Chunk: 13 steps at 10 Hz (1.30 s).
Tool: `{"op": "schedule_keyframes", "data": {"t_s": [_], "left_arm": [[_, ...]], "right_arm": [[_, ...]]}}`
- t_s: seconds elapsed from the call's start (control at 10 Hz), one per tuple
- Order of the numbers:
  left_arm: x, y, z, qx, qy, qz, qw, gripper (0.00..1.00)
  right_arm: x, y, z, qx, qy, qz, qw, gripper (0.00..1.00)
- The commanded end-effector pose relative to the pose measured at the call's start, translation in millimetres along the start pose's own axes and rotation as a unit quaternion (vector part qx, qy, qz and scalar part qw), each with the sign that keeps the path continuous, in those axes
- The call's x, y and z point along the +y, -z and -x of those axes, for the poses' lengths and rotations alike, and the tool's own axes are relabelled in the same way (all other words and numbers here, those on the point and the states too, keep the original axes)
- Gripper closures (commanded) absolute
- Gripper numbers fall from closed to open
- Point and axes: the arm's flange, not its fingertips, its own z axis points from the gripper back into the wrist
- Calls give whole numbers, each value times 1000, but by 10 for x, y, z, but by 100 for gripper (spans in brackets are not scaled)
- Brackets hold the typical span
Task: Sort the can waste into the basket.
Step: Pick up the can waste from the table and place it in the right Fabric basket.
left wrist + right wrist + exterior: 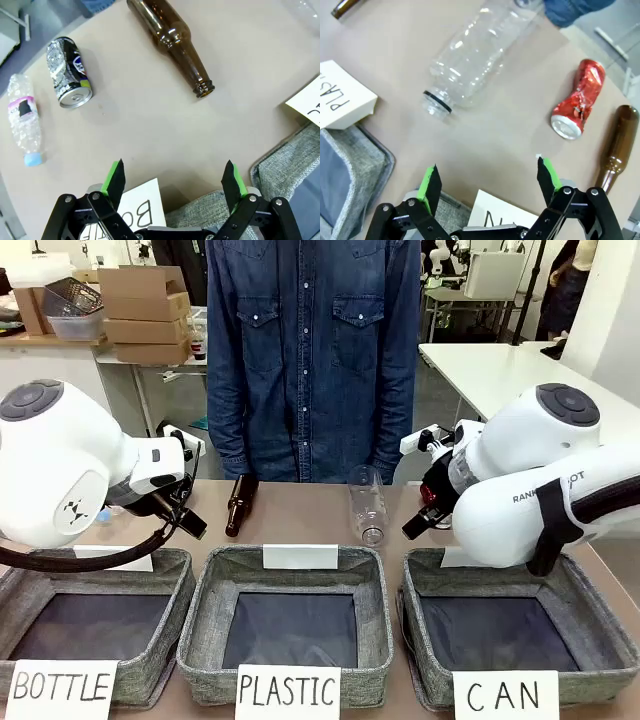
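A black Pepsi can, crumpled, lies on the table well ahead and to the left of my open left gripper. A dented red can lies ahead and to the right of my open right gripper. Nothing is between either pair of fingers. The grey basket fronted by the card "CAN" stands at the front right, with my right gripper hovering just beyond its far left corner. My left gripper hangs over the far rim of the left basket.
Baskets marked "BOTTLE" and "PLASTIC" stand left and middle. A brown bottle and a clear plastic bottle lie behind them. A crushed plastic bottle and another brown bottle lie nearby. A person stands at the far side.
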Motion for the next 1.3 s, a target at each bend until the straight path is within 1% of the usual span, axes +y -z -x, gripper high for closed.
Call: {"op": "schedule_keyframes", "data": {"t_s": [0.0,1.1,1.2], "left_arm": [[0,-1,0,0,0,0,1000,0],[0,0,0,0,0,0,1000,0],[25,-371,-9,-20,41,5,999,0]], "right_arm": [[0,0,0,0,0,0,1000,0],[1,0,0,0,0,0,1000,0],[11,-340,-40,0,11,-8,1000,0]]}}
